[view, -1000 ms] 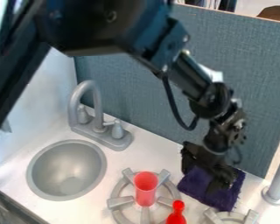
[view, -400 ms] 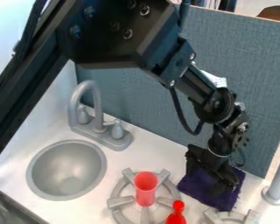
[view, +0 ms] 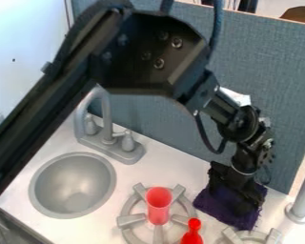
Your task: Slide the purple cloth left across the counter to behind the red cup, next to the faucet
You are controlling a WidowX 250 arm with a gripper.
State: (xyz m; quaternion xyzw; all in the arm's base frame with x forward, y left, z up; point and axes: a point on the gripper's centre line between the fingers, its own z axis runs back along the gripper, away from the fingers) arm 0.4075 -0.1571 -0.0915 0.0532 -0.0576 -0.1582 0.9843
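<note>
On burner (view: 131, 220) | red cup (view: 159, 206), contents unclear | jaws at purple cloth (view: 213, 204)

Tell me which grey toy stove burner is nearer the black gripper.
The right-hand grey burner, beside the dark purple cloth; the left-hand burner, bearing the tall red cup, is farther away.

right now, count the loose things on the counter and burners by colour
Red: 2 (cup, pin-shaped thing)
Purple: 1 (cloth)
Total: 3
</note>
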